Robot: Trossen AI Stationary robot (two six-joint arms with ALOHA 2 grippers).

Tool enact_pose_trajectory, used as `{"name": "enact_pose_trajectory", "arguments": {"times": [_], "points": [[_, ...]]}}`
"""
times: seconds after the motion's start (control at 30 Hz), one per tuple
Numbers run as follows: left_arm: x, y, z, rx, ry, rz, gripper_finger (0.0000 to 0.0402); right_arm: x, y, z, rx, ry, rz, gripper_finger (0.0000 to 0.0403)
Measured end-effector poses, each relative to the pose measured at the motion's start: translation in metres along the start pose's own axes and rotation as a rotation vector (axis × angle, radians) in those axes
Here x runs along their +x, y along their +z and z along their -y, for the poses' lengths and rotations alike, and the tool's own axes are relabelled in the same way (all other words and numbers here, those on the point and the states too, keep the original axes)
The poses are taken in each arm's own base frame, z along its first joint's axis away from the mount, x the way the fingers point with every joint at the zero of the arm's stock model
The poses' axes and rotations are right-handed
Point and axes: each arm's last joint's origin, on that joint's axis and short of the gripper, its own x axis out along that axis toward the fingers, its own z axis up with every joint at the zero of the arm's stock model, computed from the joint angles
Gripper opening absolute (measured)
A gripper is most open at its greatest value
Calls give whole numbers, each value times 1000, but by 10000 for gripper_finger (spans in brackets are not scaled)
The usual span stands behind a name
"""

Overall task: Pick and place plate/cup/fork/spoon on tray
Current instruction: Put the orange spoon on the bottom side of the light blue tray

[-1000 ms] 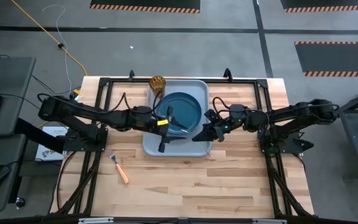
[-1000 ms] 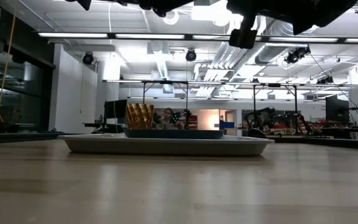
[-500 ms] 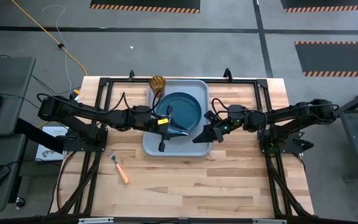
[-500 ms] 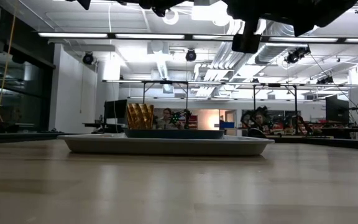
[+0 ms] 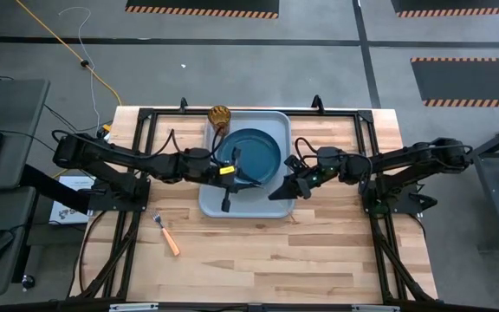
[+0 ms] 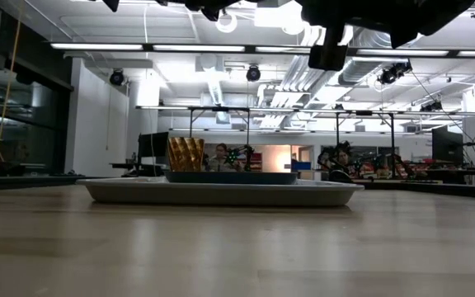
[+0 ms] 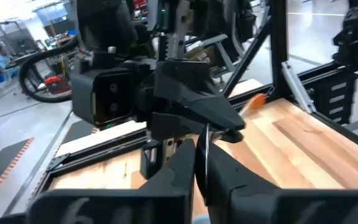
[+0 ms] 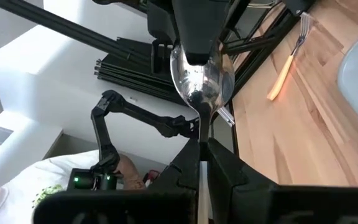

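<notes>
The pale blue-grey tray (image 5: 216, 206) lies mid-table with the dark blue plate (image 5: 255, 152) on it. The amber cup (image 5: 220, 115) stands at the tray's far left corner and also shows in the low view (image 6: 185, 153). The orange-handled fork (image 5: 167, 234) lies on the wood, toward the near left of the tray. The spoon (image 8: 201, 78) hangs in the air above the tray's near right part. My left gripper (image 5: 258, 180) and my right gripper (image 5: 275, 191) face each other there, both shut on the spoon. My left gripper pinches the spoon's round bowl at its tip end (image 8: 197, 53) between its two fingers, coming level from the table's left. The bowl shows edge-on between the fingers (image 7: 206, 146). The spoon is lifted clear of the tray. My right gripper pinches the spoon's thin neck just below the bowl (image 8: 199, 124) between its two fingers, coming from the table's right and lying along the spoon. The orange handle (image 7: 255, 101) sticks out behind the fingers. The spoon is clear of the tray.
Black frame rails (image 5: 145, 130) run along the table's far, left and right sides. Open wood (image 5: 258, 260) lies between the tray and the near edge. People and equipment show in the room beyond the table (image 6: 221, 155).
</notes>
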Motion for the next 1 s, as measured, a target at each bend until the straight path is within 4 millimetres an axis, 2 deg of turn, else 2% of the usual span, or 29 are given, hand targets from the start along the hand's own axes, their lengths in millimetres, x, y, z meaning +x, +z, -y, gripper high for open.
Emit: {"name": "enact_pose_trajectory", "arguments": {"times": [0.2, 0.47, 0.6, 0.77, 0.87, 1.0], "points": [[-6, 1, -2, -67, -4, -36, 4, -2, 2, 3, 80, -20, -2, 23], [-59, 10, -17, -166, 27, -227, 3, -22, 18, 4, 97, -75, 52, 118], [-77, 25, -29, -236, 91, -393, 2, -26, 25, 1, 59, -112, 74, 156], [-74, 53, -52, -264, 116, -649, 1, -15, 36, -12, -66, -289, -67, 179], [-65, 61, -67, -295, 112, -800, 1, -10, 48, -27, -215, -423, -109, 181], [-43, 67, -83, -315, 121, -862, 1, 2, 62, -44, -407, -544, -80, 181]]}}
